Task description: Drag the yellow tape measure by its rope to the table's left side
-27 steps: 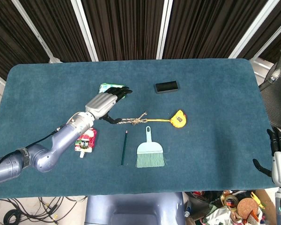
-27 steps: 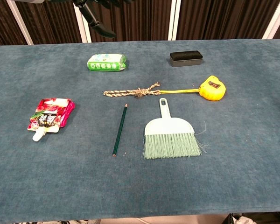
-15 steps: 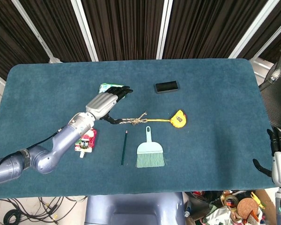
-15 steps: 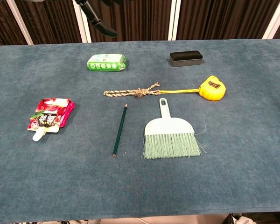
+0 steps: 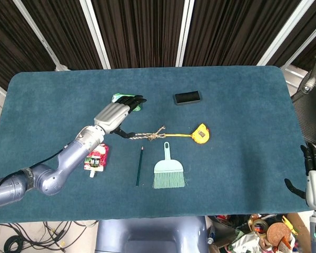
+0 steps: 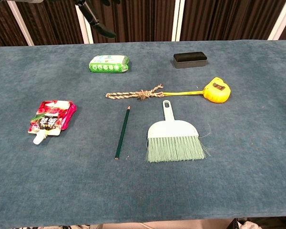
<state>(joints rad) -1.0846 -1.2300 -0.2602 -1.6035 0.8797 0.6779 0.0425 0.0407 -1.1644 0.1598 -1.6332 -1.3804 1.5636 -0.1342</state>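
Overhead, left hand [image 5: 117, 112] hovers empty, fingers spread, near the green packet and the rope [image 6: 133, 94]; no label legible.

The surface [image 6: 257, 157] is a deep teal blue, evenly coloured. The tape measure [image 6: 216, 90] is bright yellow with a small dark patch on its side, and its drawn-out blade is yellow too. The rope [image 6: 133, 94] is tan, twisted in pale and darker strands. The brush [image 6: 175, 137] is pale mint green, bristles included. The pencil [image 6: 122, 132] is dark green. The packet [image 6: 109, 63] is green and white; the pouch [image 6: 50, 117] is red and pink with a white spout. The box [image 6: 189, 59] is black. The left hand [image 5: 116, 113] is silver-grey with black fingers [image 5: 135, 100].
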